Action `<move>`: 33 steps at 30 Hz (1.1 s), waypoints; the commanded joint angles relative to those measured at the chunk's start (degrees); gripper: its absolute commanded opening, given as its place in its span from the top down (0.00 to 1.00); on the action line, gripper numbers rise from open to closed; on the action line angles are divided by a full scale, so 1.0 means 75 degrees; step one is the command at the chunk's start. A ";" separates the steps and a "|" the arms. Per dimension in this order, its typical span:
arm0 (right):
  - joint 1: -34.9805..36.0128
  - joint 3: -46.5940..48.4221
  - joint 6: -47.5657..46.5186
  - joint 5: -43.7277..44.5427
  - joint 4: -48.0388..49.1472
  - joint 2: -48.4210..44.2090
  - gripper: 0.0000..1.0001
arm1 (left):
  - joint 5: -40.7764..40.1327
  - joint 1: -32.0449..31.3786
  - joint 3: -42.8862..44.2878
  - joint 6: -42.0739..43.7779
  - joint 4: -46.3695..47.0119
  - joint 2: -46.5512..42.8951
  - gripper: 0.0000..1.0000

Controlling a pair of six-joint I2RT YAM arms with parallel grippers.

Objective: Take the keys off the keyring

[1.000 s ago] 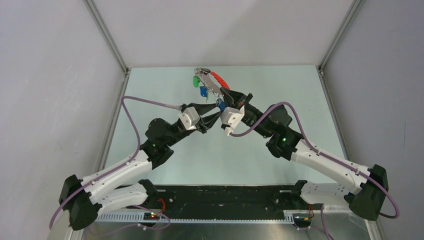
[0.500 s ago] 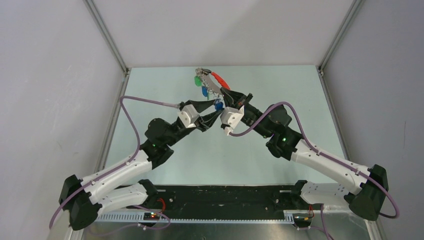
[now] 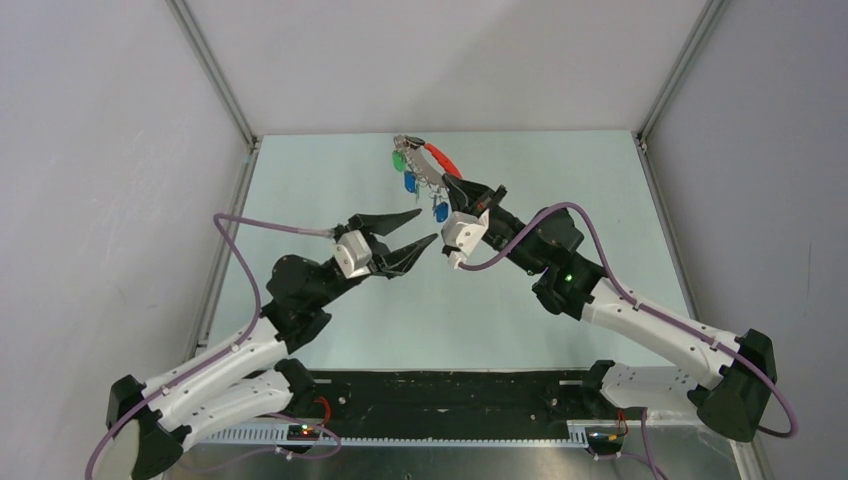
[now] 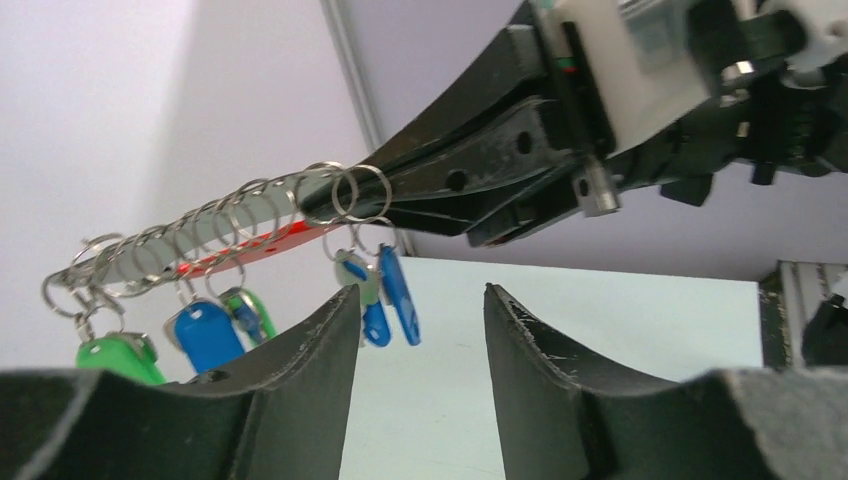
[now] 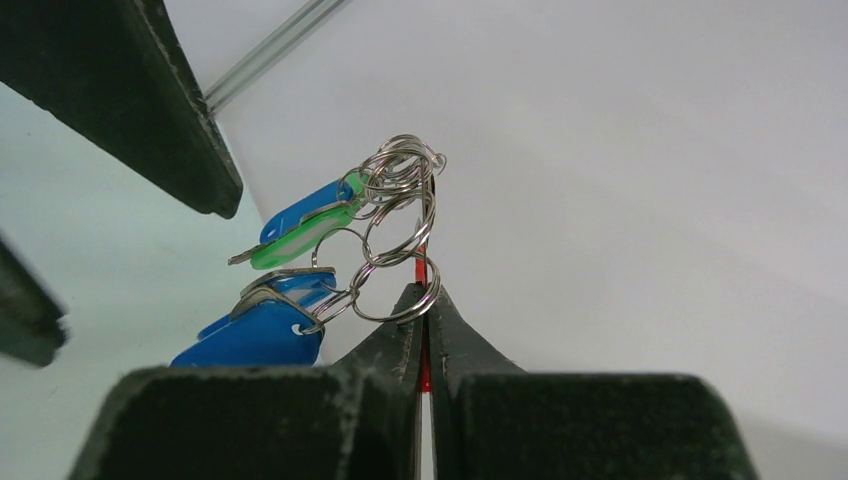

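Note:
My right gripper is shut on the keyring, a red loop strung with several small metal rings, and holds it in the air above the back of the table. The red strip sits pinched between its jaws. Keys with blue tags and a green tag hang from the rings. My left gripper is open and empty, just below and left of the lowest blue key. That key hangs above its fingertips.
The pale green tabletop lies below, fenced by grey walls and metal corner posts. The left gripper's fingers show close at the right wrist view's upper left.
My left gripper has drawn back down and to the left, away from the lowest blue key, and its jaws now stand open. The right gripper and keyring have stayed in place.

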 commanded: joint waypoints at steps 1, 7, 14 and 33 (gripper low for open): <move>-0.0028 0.0434 0.0043 -0.0043 0.0522 -0.0019 1.00 | 0.1075 -0.0033 0.0219 0.0267 0.0189 0.0054 0.46; -0.0011 0.0433 0.0073 -0.0108 0.0552 -0.0010 1.00 | 0.1071 -0.0034 0.0692 0.0326 0.0186 0.0628 0.44; -0.0016 0.0432 0.0056 -0.0130 0.0529 -0.0034 1.00 | 0.0682 -0.0032 0.1003 0.0312 0.0194 0.1002 0.43; -0.0032 0.0437 0.0056 -0.0142 0.0387 0.0024 1.00 | -0.0387 -0.0031 0.1014 0.0584 0.0187 0.1101 0.42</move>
